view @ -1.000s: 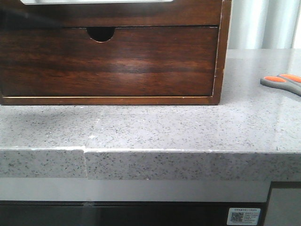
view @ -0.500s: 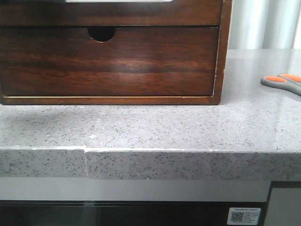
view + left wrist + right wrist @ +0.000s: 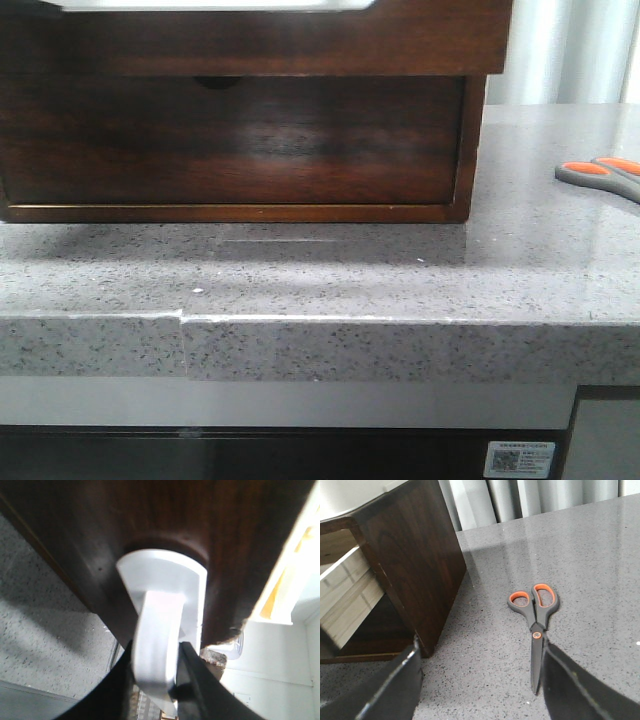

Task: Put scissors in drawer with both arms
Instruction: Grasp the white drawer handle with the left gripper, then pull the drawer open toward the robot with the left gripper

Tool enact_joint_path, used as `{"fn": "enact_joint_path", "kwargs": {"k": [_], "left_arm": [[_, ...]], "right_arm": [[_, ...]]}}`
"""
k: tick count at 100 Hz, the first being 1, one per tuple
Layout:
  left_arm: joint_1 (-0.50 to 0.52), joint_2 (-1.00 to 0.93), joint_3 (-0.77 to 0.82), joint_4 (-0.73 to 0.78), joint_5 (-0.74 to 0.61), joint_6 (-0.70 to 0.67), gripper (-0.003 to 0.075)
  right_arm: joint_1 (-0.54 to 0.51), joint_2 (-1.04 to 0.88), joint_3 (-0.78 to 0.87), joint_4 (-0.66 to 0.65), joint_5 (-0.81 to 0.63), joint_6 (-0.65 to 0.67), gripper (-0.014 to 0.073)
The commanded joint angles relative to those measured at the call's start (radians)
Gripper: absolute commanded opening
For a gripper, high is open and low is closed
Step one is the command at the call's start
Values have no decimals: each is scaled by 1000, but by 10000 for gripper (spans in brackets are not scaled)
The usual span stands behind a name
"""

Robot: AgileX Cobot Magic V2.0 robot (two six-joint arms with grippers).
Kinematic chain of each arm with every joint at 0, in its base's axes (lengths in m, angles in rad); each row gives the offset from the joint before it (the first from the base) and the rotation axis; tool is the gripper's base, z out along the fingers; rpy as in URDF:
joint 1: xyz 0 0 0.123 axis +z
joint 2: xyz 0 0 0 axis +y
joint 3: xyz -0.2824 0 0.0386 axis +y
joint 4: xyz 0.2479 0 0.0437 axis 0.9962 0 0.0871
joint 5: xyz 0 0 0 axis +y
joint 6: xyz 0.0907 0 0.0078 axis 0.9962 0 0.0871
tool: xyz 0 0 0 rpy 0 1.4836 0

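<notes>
The scissors [image 3: 600,175] lie flat and closed on the counter to the right of the wooden box; grey loops with orange lining show in the right wrist view [image 3: 535,615]. The dark glossy drawer [image 3: 300,40] stands out forward from the box, and its pale inner wall [image 3: 345,595] shows. In the left wrist view my left gripper [image 3: 155,690] is shut on a white handle piece [image 3: 165,580] seated in the drawer front's [image 3: 175,515] half-round notch. My right gripper [image 3: 480,695] is open and empty above the counter, with the scissors' tip beside one finger [image 3: 580,690].
The wooden box [image 3: 420,555] stands at the back left of the grey speckled counter [image 3: 320,270]. A lower drawer front [image 3: 250,140] sits shaded under the pulled-out drawer, its notch [image 3: 215,82] barely showing. The counter's front edge [image 3: 400,322] is close. Pale curtains [image 3: 520,495] hang behind.
The upper drawer front has come forward toward the camera. It now overhangs and hides most of the lower panel's notch, and shades the counter. The scissors have not moved.
</notes>
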Motion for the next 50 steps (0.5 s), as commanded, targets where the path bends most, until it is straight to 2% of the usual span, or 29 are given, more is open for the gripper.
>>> {"fn": "enact_joint_path", "kwargs": {"k": [1,13,20,27,43,50], "left_arm": [[-17,-42,-12,-5,31,87,-18],[-17,-48,-12,-2,35,87,-15],[-17,-48,-12,5,35,87,29],[-17,-48,-12,5,35,87,139],[-17,-59,-12,51,37,89,521],[-17,-85,-12,94,25,117,588]], "right_arm": [[-5,19,-33,-4,-70,-10,452],[-5,19,-33,-4,-70,-10,452],[-5,19,-33,-4,-70,-10,452],[-5,19,-33,-4,-70,-10,452],[-5,19,-33,-4,-70,-10,452],[-5,19,-33,-4,-70,-10,452]]}}
